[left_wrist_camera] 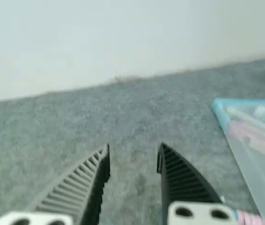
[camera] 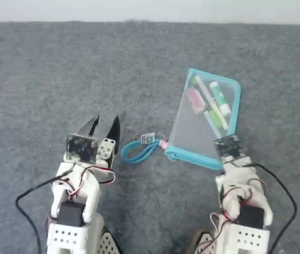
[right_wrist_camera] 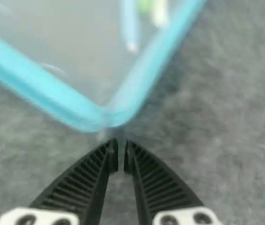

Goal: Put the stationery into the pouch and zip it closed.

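Pouch [camera: 192, 135]: where does it lie? (DESK)
Flat on the grey carpeted table [camera: 60, 69], right of centre. The stationery [camera: 212, 100] sits inside at its far end, and a blue wrist strap [camera: 137, 150] trails from one near corner toward the left gripper [camera: 106, 119]. (FIELD)
Room to move? (DESK)
Carpet stretches from that gripper to the pale wall [camera: 139, 10] at the far edge. Its fingers stand partly open, holding nothing, near the strap but clear of it. (FIELD)
And the right gripper [right_wrist_camera: 118, 146]? (DESK)
Fingers drawn almost together with only a thin slit between and nothing in it, tips just short of the pouch's other near corner. From above, its wrist housing covers them. Whether the zip is closed is hard to make out, and both arms are cut off at the near edge. (FIELD)
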Robot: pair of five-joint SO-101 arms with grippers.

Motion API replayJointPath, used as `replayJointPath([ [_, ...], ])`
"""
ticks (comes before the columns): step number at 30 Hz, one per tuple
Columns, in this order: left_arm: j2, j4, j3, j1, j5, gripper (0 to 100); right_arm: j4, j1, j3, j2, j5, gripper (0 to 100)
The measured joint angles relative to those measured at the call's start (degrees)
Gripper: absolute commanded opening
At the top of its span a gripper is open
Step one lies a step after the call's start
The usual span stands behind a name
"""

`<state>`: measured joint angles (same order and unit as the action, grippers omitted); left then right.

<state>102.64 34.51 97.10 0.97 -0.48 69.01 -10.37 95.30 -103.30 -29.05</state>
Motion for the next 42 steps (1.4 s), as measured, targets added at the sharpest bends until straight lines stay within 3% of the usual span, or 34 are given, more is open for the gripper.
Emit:
replayJointPath([
  [4, 0.0, 0.4, 0.0, 0.0, 0.0, 16, 0.0, -7.5, 0.0, 0.0, -0.2, 4.4],
  [10, 0.0, 10.5, 0.0, -6.2, 0.0, 16, 0.0, -16.4, 0.0, 0.0, -0.1, 4.1],
  [18, 0.0, 24.9, 0.0, -16.0, 0.0, 16, 0.0, -17.3, 0.0, 0.0, -0.3, 4.1],
  [30, 0.0, 36.0, 0.0, -29.8, 0.0, 16, 0.0, -17.3, 0.0, 0.0, -0.3, 4.1],
  [36, 0.0, 36.4, 0.0, -30.7, 0.2, 16, 0.0, -17.3, 0.0, 0.0, -0.3, 4.1],
  [42, 0.0, 22.9, 0.0, -30.7, 0.3, 16, 0.0, -17.3, 0.0, 0.0, -0.3, 4.1],
])
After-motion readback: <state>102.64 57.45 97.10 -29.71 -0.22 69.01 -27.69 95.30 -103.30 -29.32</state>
